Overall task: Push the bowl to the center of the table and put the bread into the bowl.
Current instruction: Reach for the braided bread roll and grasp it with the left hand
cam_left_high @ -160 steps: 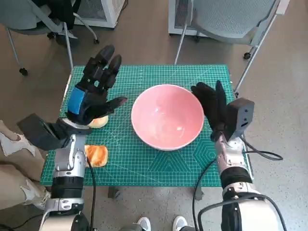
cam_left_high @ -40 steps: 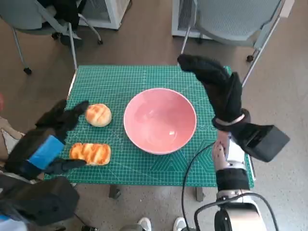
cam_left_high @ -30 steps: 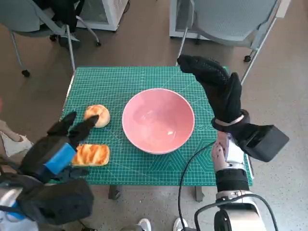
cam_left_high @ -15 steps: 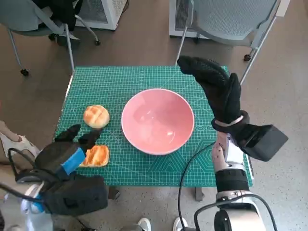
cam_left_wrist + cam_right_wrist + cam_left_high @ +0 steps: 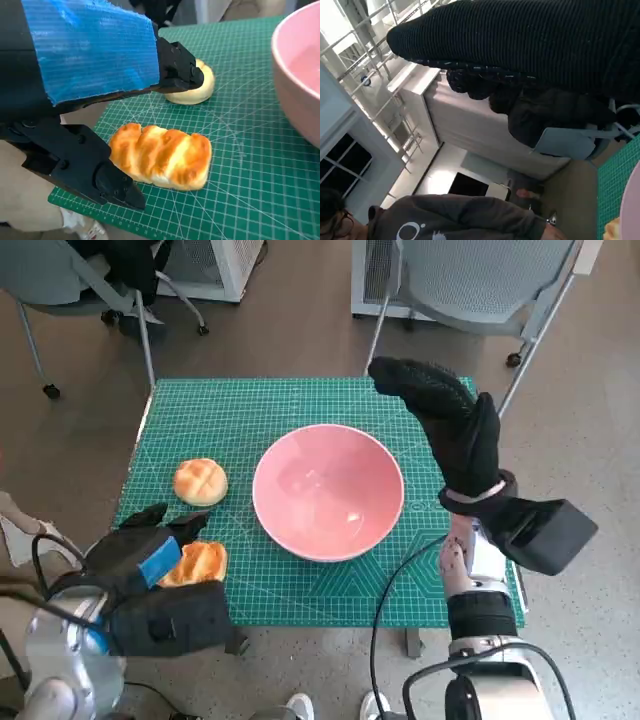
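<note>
The pink bowl [image 5: 328, 490] stands near the middle of the green mat [image 5: 300, 405], its rim [image 5: 300, 85] showing in the left wrist view. A long glazed bread [image 5: 200, 562] [image 5: 161, 156] lies at the mat's front left. A round bun [image 5: 200, 481] [image 5: 192, 90] sits behind it. My left hand [image 5: 140, 550] [image 5: 75, 90] hovers over the long bread with its fingers apart, holding nothing. My right hand [image 5: 450, 420] [image 5: 520, 45] is raised above the bowl's right side, fingers extended, empty.
Office chairs [image 5: 470, 280] stand beyond the table's far edge and at the far left [image 5: 80, 270]. A person in a dark top [image 5: 445, 217] shows in the right wrist view. A cable [image 5: 395, 590] hangs at the table's front right.
My left hand has dropped back toward the front left, coming down over the long bread. The right hand stays raised. The bowl has moved a little to the left; the breads have not moved.
</note>
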Motion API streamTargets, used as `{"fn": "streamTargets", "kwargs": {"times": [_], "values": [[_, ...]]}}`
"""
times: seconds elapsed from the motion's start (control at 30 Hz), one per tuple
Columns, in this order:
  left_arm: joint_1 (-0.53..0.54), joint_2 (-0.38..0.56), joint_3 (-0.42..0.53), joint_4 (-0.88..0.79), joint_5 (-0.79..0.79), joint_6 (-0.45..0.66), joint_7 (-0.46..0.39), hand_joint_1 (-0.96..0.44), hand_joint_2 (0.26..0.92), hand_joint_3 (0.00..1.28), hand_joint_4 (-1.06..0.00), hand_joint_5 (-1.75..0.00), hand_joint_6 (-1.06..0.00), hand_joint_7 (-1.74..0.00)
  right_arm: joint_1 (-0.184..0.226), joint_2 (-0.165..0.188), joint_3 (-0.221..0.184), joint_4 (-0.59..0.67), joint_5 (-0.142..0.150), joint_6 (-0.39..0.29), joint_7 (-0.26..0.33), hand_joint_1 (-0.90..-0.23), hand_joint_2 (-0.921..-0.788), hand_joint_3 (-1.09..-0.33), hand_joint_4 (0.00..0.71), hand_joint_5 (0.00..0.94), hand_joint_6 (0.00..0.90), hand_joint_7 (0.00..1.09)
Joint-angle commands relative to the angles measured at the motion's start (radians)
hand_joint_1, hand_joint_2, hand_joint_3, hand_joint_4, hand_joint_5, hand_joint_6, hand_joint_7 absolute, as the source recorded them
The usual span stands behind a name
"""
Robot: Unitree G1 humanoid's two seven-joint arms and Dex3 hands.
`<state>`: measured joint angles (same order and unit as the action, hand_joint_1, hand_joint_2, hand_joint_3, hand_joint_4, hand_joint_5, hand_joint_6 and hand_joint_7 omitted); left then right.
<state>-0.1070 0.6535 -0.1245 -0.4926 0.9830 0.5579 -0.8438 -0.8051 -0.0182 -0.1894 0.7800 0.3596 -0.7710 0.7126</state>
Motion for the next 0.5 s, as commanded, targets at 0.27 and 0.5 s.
{"fn": "streamTargets", "kwargs": {"times": [0.27, 0.5], "values": [[-0.066, -0.026, -0.04, 0.182, 0.003, -0.012, 0.078, -0.12, 0.683, 0.02, -0.13, 0.0, -0.31, 0.0, 0.03, 0.005, 0.002, 0.005, 0.016, 0.022, 0.01, -0.666, -0.921, -0.866, 0.089, 0.002, 0.112, 0.11], [-0.115, -0.046, -0.067, 0.305, -0.007, -0.011, 0.12, -0.12, 0.688, 0.02, -0.12, 0.0, -0.3, 0.0, 0.033, 0.002, 0.003, 0.004, 0.015, 0.023, 0.006, -0.668, -0.921, -0.866, 0.089, 0.002, 0.108, 0.12]]}}
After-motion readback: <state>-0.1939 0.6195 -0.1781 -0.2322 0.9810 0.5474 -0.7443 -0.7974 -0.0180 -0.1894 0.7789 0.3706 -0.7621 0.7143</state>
